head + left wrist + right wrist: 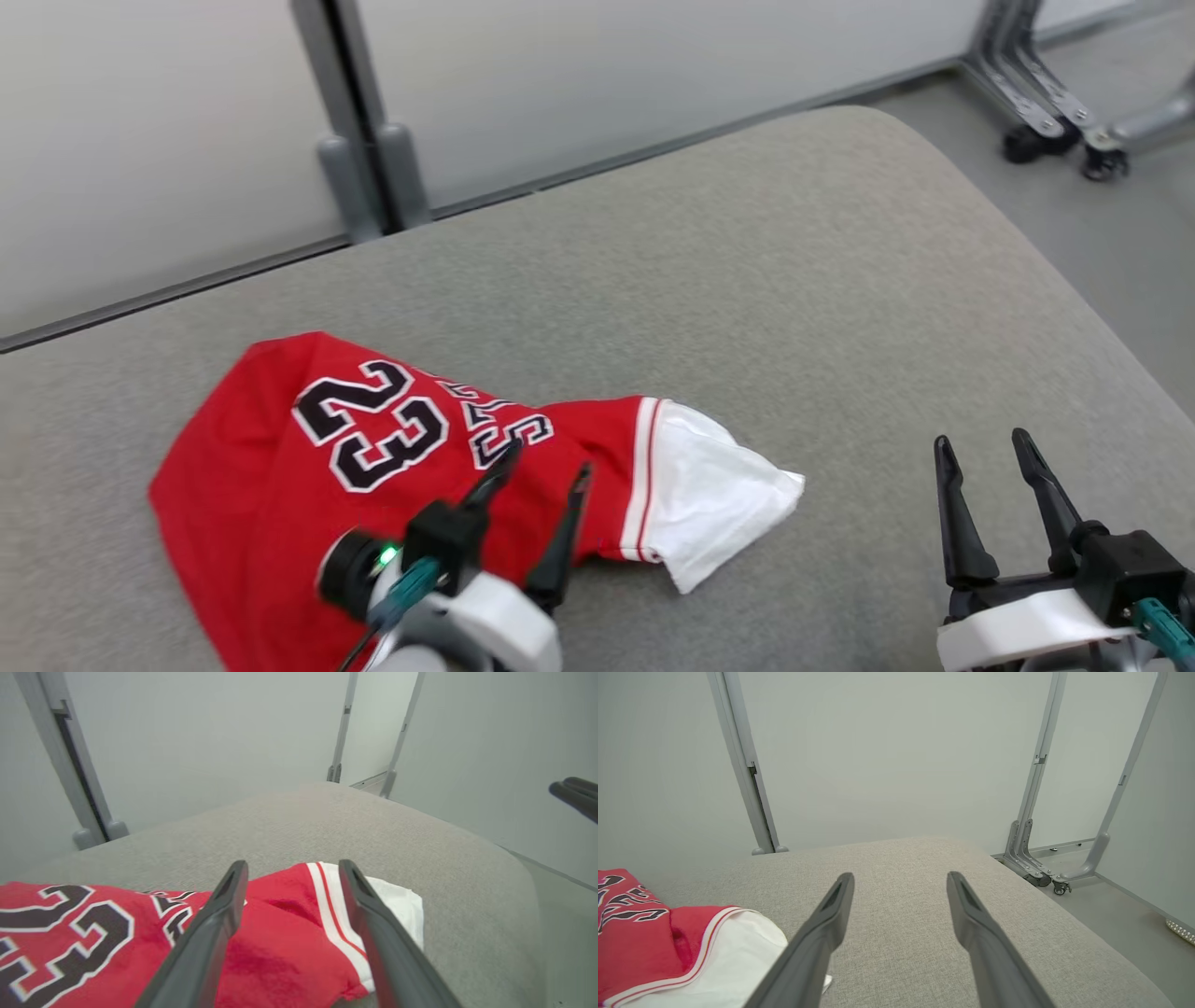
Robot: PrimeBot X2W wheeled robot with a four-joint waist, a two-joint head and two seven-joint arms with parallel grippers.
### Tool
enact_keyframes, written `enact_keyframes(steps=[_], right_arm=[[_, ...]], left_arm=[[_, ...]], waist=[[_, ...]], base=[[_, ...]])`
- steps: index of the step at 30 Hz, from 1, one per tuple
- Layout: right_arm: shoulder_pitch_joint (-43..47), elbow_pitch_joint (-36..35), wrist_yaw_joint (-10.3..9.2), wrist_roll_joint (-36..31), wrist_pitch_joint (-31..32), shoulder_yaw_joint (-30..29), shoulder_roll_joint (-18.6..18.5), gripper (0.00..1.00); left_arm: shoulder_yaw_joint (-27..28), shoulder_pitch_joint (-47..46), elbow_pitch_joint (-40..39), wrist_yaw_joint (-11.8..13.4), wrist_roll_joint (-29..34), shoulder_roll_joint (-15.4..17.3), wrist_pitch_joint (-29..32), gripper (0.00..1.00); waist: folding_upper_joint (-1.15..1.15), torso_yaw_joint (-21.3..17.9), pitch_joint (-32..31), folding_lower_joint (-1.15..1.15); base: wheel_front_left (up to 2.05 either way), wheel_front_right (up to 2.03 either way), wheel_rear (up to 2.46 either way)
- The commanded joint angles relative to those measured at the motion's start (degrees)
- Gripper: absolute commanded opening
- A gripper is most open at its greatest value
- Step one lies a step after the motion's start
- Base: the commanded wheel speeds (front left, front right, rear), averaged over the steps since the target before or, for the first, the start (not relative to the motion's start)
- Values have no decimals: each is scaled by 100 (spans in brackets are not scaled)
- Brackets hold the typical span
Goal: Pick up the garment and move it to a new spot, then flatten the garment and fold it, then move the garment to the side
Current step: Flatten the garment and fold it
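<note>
Left claw, right claw spread; 1 garment.

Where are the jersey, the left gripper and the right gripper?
jersey (233,457), head view, red cloth left of the number.
left gripper (549,457), head view, midway between its open fingertips, over the jersey.
right gripper (981,438), head view, midway between its open fingertips.

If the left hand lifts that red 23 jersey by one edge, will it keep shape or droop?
Probably droops: the red jersey lies rumpled, its white end creased. It looks thin, so likely light. Pushed across the grey fabric cushion, it would likely bunch rather than slide.
</note>
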Motion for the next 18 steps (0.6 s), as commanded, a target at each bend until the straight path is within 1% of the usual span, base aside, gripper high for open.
enact_keyframes(steps=[1, 3, 5, 7, 9, 11, 14, 18], right_arm=[[84, -53, 3, -81, -30, -36, -39, 100], [96, -105, 3, -169, -30, -93, -85, 100], [130, -143, 3, -230, -30, -120, -147, 100], [177, -146, 3, -268, -30, -172, -224, 100], [246, -122, 2, -271, -30, -251, -275, 100], [286, -94, 2, -283, -30, -320, -287, 100], [363, -31, 2, -306, -30, -426, -291, 100], [475, 73, 2, -320, -30, -529, -269, 100]], left_arm=[[118, 188, -96, 153, 6, 80, -97, 100], [341, 502, -232, 381, 68, 289, -203, 100], [622, 854, -353, 608, 98, 422, -260, 100], [925, 1156, -513, 763, 157, 490, -283, 100], [1279, 1469, -706, 817, 253, 498, -284, 100], [1630, 1832, -800, 851, 353, 492, -279, 100], [2093, 2257, -932, 764, 513, 379, -281, 100], [2597, 2720, -1065, 471, 823, 219, -281, 100]], waist=[[0, 385, -298, 0], [0, 611, -386, 0], [0, 836, -476, 0], [0, 1048, -563, 0], [0, 1252, -654, 0], [0, 1419, -732, 0], [0, 1623, -825, 0], [0, 1828, -902, 0]], base=[[0, 0, 0], [0, 0, 0], [0, 0, 0], [0, 0, 0], [0, 0, 0], [0, 0, 0], [0, 0, 0], [0, 0, 0]])
